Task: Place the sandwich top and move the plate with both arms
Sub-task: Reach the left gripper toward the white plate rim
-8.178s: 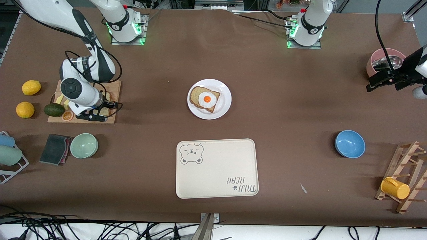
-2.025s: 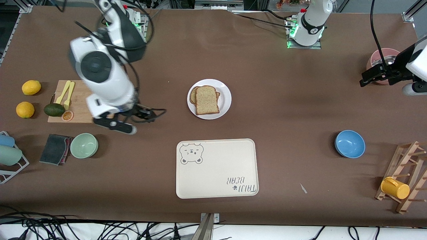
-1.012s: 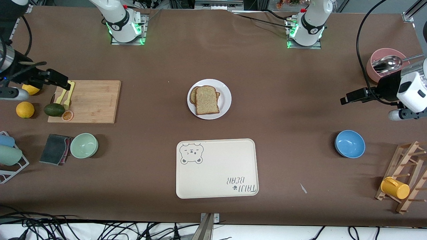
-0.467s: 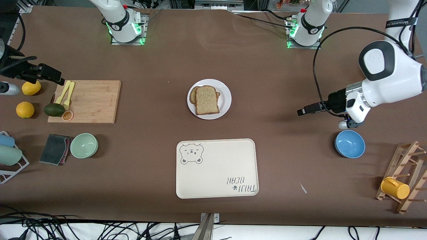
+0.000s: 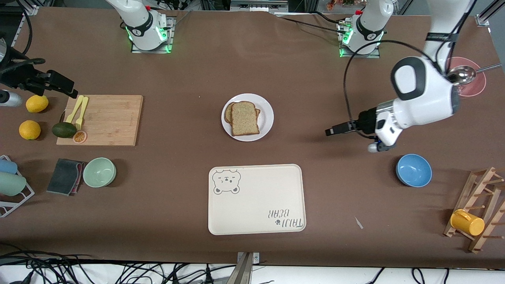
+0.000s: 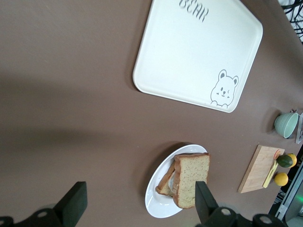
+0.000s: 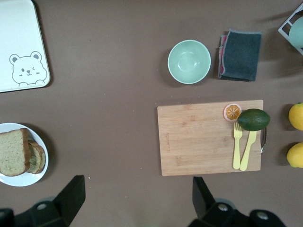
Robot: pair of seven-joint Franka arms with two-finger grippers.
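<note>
the sandwich top [image 5: 245, 118] lies flat on the plate [image 5: 267, 118], over a lower slice whose crust peeks out at the side toward the right arm's end. the plate sits near the middle of the table [image 5: 315, 90], with the bear tray [image 5: 256, 199] nearer the front edge and apart from it.

the left hand [image 5: 333, 130] hangs over bare table between the plate and the blue bowl [image 5: 414, 170], its fingers [image 6: 72, 204] spread wide and holding nothing; the left wrist view shows the plate and bread between them, farther off. the right hand [image 5: 63, 86] is up over the table's edge at the right arm's end, above the corner of the cutting board [image 5: 108, 119] by a lemon [image 5: 37, 103]; its fingers [image 7: 71, 196] are wide and empty too.

on the board lie a yellow fork and knife [image 5: 79, 111], with an avocado [image 5: 64, 129] and an orange slice [image 5: 80, 137] at its edge. a green bowl [image 5: 99, 172] and a dark cloth [image 5: 65, 176] sit nearer the front edge.
</note>
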